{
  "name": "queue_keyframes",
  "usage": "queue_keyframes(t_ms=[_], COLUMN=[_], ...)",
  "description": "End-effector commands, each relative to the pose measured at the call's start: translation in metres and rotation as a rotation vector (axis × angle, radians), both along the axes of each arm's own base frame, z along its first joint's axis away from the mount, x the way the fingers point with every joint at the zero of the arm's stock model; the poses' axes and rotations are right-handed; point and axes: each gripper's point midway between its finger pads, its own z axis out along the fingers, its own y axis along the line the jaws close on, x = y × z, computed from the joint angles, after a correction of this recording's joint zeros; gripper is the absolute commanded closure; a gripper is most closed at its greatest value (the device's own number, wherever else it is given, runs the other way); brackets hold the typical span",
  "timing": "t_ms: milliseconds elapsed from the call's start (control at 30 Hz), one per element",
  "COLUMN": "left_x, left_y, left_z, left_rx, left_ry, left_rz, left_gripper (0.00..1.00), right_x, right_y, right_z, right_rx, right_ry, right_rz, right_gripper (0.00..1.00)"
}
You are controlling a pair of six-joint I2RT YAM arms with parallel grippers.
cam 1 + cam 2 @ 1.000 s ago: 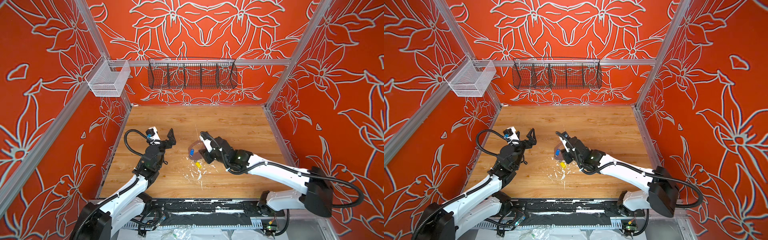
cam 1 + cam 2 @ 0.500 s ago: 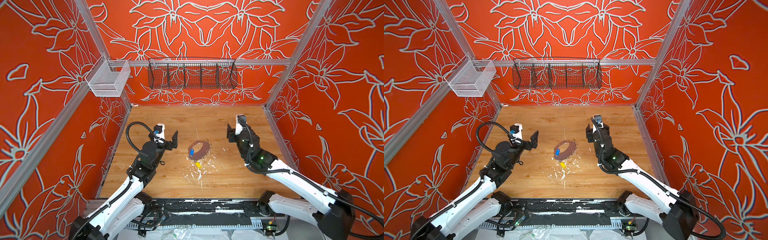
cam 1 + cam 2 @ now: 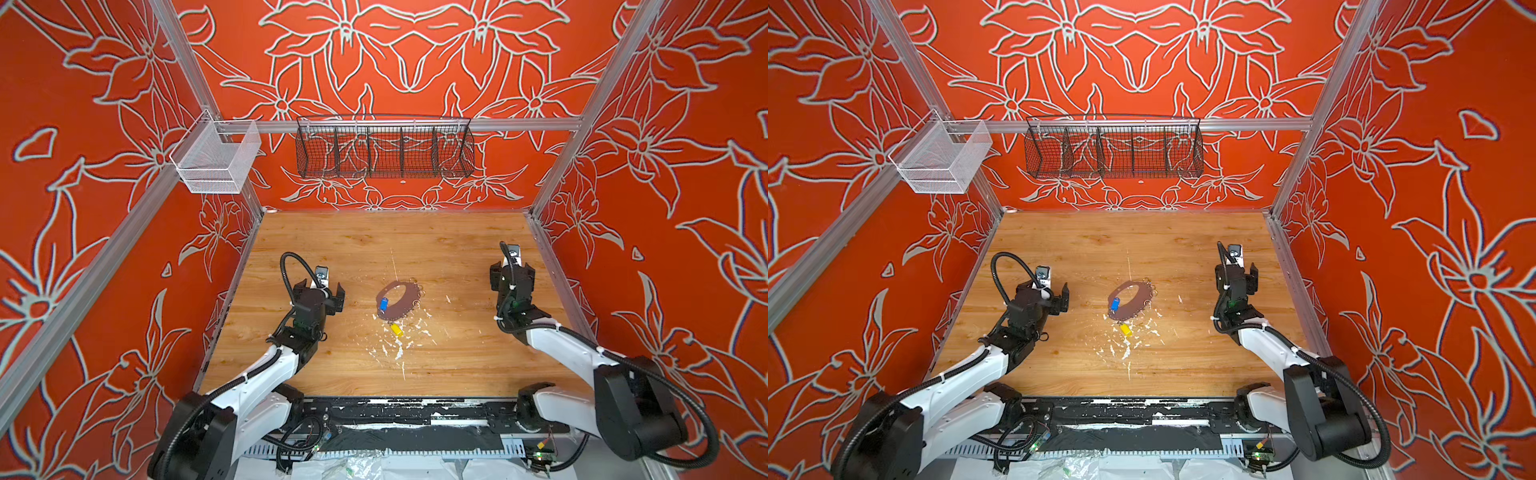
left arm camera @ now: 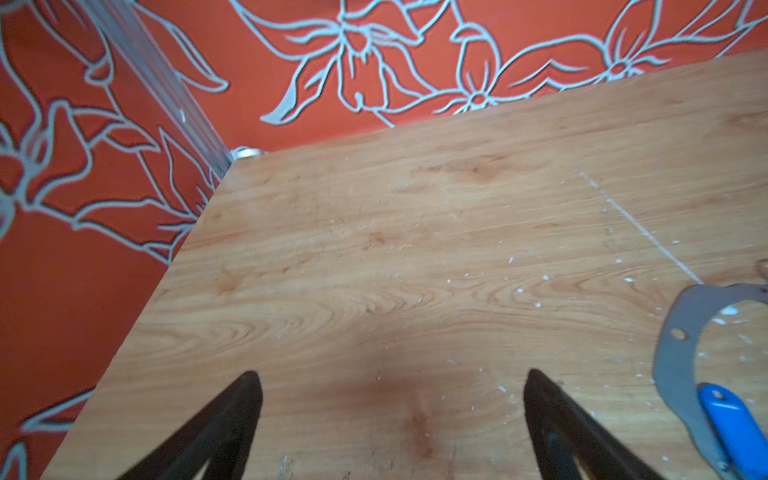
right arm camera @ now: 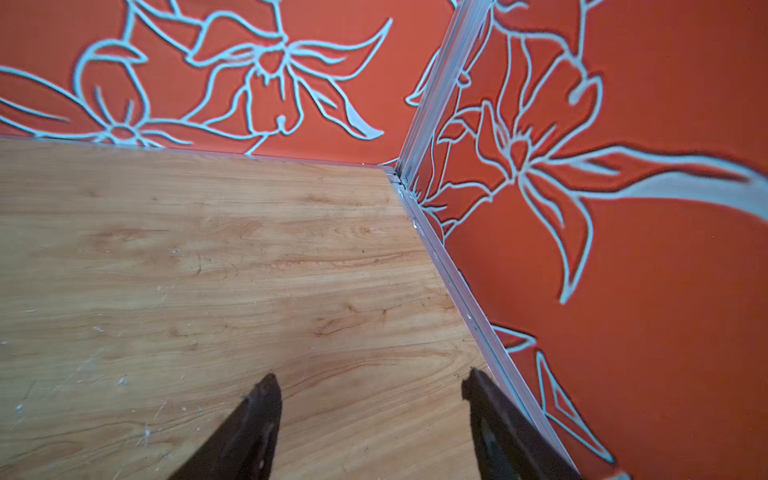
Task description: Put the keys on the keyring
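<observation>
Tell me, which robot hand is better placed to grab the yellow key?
Probably the left hand: open, and closer to the keyring and yellow key. The right hand sits by the side wall, facing away.

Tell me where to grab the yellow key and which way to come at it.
Grip the yellow key across the narrow width of its oblong plastic tag, coming straight down from above. It lies flat on the table, just off the near edge of the keyring, with bare wood on both long sides for the fingers. The metal part is too small to make out, so the tag is probably the safer hold.
</observation>
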Motion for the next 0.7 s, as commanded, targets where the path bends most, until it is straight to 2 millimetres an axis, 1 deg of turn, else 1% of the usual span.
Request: queue_keyframes(t_ms=[0,67,133,367,433,467,500,533,567,600,667], left_x=[0.001,0.001,0.000,-0.002,0.000,0.002,0.010,0.018,0.021,0.026,0.028], left_y=[0.027,0.039,0.048,0.059,0.061,0.063,0.063,0.060,0.059,0.060,0.058], left_z=[-0.002,-0.011,-0.018,-0.014,-0.022,-0.026,-0.025,-0.025,-0.032,-0.033,-0.036], left_rx=[-0.067,-0.109,-0.121,-0.108,-0.102,-0.110,-0.110,-0.104,-0.101,-0.085,-0.087], left_ry=[-0.009,0.001,0.008,-0.015,-0.019,-0.038,-0.050,-0.008,0.054,0.062,0.091], left_rz=[0.133,0.176,0.221,0.285,0.297,0.301,0.296,0.284,0.285,0.289,0.283], left_gripper=[0.03,0.03,0.03,0.03,0.03,0.03,0.03,0.02,0.01,0.02,0.02], right_x=[0.001,-0.004,-0.009,-0.015,-0.018,-0.020,-0.022,-0.022,-0.022,-0.022,-0.017], right_y=[-0.008,-0.015,-0.017,-0.018,-0.020,-0.023,-0.027,-0.030,-0.031,-0.031,-0.025], right_z=[-0.003,-0.005,-0.007,-0.011,-0.016,-0.019,-0.023,-0.026,-0.028,-0.030,-0.036], right_rx=[0.013,0.011,0.007,0.027,0.024,0.025,0.020,0.008,-0.009,-0.016,-0.011], right_ry=[-0.033,-0.047,-0.029,-0.001,0.034,0.041,0.050,0.052,0.052,0.051,0.082], right_rz=[-0.022,-0.054,-0.058,-0.048,-0.061,-0.078,-0.104,-0.119,-0.121,-0.123,-0.080], right_gripper=[0.27,0.26,0.26,0.24,0.24,0.24,0.24,0.25,0.25,0.25,0.25])
